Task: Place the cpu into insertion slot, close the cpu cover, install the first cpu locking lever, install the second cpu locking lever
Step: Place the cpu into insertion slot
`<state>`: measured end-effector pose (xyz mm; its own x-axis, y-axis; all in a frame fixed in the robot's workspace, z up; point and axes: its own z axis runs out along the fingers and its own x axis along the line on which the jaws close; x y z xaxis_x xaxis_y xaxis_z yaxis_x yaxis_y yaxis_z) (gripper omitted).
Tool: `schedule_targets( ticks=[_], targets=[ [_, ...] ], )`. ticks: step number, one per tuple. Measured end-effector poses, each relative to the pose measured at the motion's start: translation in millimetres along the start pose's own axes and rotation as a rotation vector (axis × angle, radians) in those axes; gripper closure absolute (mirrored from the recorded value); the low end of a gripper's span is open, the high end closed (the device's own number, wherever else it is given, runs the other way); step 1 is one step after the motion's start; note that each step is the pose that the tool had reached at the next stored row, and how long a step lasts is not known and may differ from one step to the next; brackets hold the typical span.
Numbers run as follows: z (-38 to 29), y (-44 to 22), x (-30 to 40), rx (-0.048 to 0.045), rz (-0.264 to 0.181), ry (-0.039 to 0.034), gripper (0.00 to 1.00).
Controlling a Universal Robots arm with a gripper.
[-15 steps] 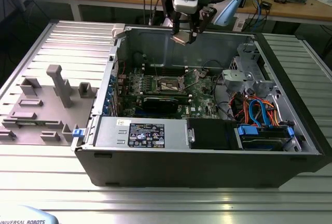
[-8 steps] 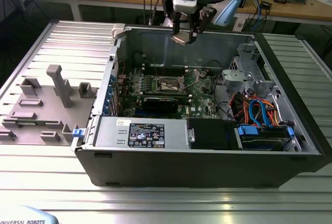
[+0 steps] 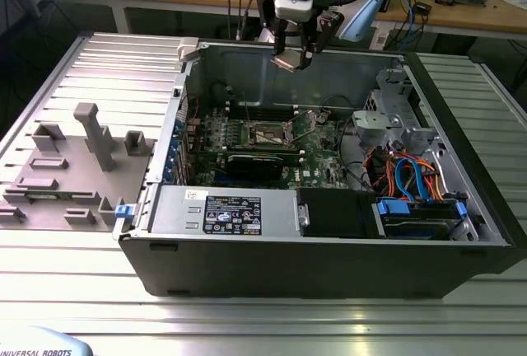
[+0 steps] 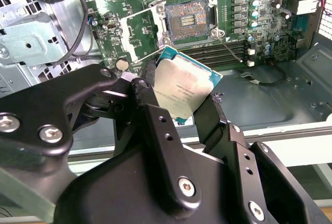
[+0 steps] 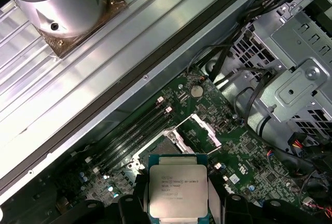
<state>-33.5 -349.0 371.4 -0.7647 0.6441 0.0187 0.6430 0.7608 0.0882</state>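
**CPU IN CLAW, HIGH OVER THE OPEN SOCKET**

- Gripper (image 3: 291, 59) is clamped on the cpu (image 3: 288, 63). The fingers (image 4: 147, 97) pinch 2 opposite edges, and the metal top faces both wrist cameras.
- The claw hangs over the far wall of the computer case (image 3: 329, 245), well above the green board (image 3: 323, 148).
- Key relation: in the exterior view the insertion slot (image 3: 270, 135) lies at about 6 to 7 o'clock from the claw, well apart from it.
- In the second wrist view the slot shows bare contacts, with nothing seated.
- The cpu cover (image 5: 205, 130) appears swung up off the slot in the first wrist view.
- The chip is square, so it has no long axis. I cannot tell whether its edges line up with the slot's.
- Judgement: placement has not begun and the chip is in carry.
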Motion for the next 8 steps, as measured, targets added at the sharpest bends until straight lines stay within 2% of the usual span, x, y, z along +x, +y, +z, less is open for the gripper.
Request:
schedule_targets(
  ticks=[5,8],
  targets=[
    [0.0,0.0,0.0,0.0000,0.000,0.0000,0.46],
    [0.2,0.0,0.0,-0.0008,0.036,-0.0031,0.46]
  ],
)
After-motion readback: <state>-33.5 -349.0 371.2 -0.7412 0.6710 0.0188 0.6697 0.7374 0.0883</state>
